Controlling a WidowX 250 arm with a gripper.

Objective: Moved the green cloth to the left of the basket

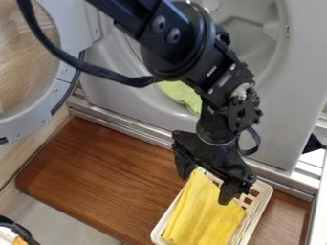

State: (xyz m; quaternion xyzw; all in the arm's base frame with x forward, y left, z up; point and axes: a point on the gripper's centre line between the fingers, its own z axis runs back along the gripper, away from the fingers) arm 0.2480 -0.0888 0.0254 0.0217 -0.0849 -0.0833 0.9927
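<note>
Your gripper (205, 181) hangs over the far end of the white basket (257, 214), its fingers (228, 192) spread wide apart. Below and between them you have the yellow cloth (207, 210), lying in the basket; whether they touch it, you cannot tell. The green cloth (184, 95) is above and behind your fingers, at the opening of the grey machine (275, 129), partly hidden by the arm (220, 79). Left of your fingers lies the brown wooden board (96, 172), with the open round door (39, 117) farther up-left.
</note>
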